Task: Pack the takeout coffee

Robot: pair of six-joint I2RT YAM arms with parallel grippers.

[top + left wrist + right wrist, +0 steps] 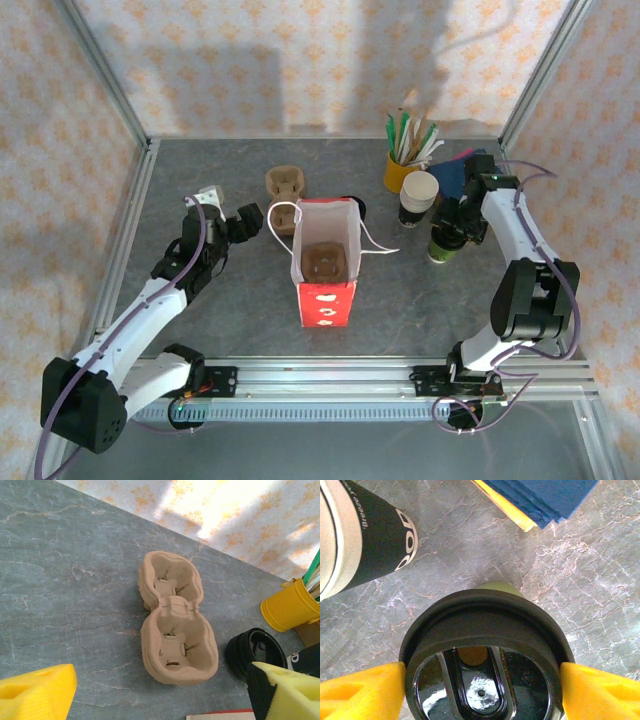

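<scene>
A stack of dark paper cups with a cream inside and no lid on it stands at the back right and shows as dark cups at the upper left of the right wrist view. A stack of black lids lies behind the bag, also seen as lids on the table. My right gripper is shut on a cup, olive-green with a black lid; both yellow pads press its rim. My left gripper hovers open above the table.
A red and white paper bag stands open mid-table with a brown carrier inside. A pulp cup carrier lies behind it. A yellow cup of stir sticks and blue napkins sit at the back right.
</scene>
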